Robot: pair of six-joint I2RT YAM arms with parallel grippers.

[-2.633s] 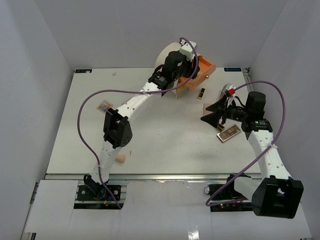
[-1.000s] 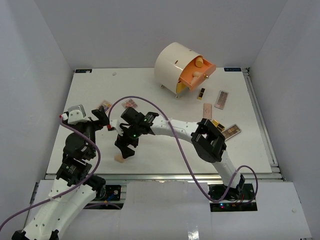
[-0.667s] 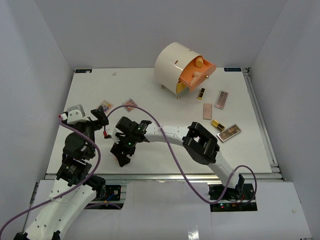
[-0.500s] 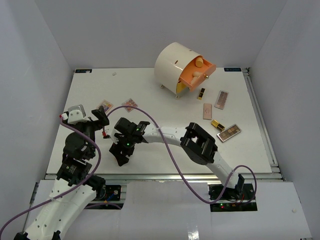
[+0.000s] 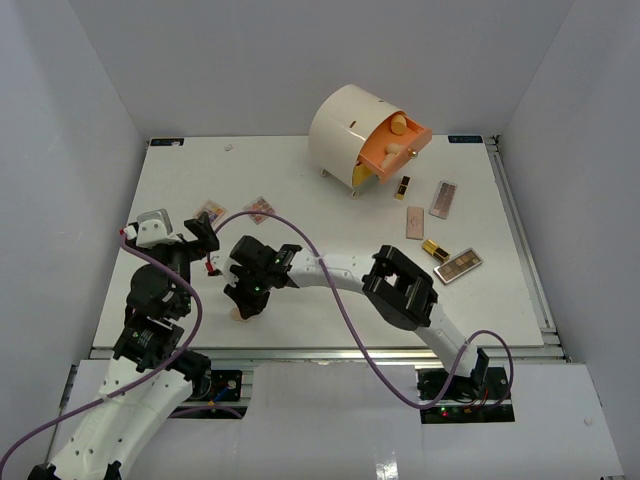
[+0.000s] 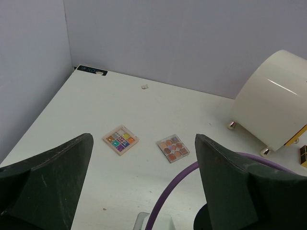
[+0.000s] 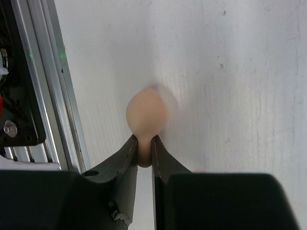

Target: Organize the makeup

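My right gripper (image 7: 144, 144) is shut on the narrow end of a peach egg-shaped sponge (image 7: 147, 114), low over the table's near edge; in the top view the gripper (image 5: 246, 303) and sponge (image 5: 240, 314) are at front left. My left gripper (image 5: 205, 241) is open and empty, its fingers (image 6: 53, 178) wide apart. Ahead of it lie a colourful palette (image 6: 120, 140) and a nude palette (image 6: 172, 148). At the right lie two lipstick tubes (image 5: 402, 188) (image 5: 434, 250) and three palettes (image 5: 443, 198) (image 5: 415, 222) (image 5: 458, 265). Another sponge (image 5: 398, 125) sits in the open orange drawer.
The big cream round drawer box (image 5: 350, 122) stands at the back, its orange drawer (image 5: 395, 150) pulled out to the right. An aluminium rail (image 7: 45, 96) runs along the table's near edge beside the held sponge. A purple cable (image 6: 175, 189) loops in front of the left gripper.
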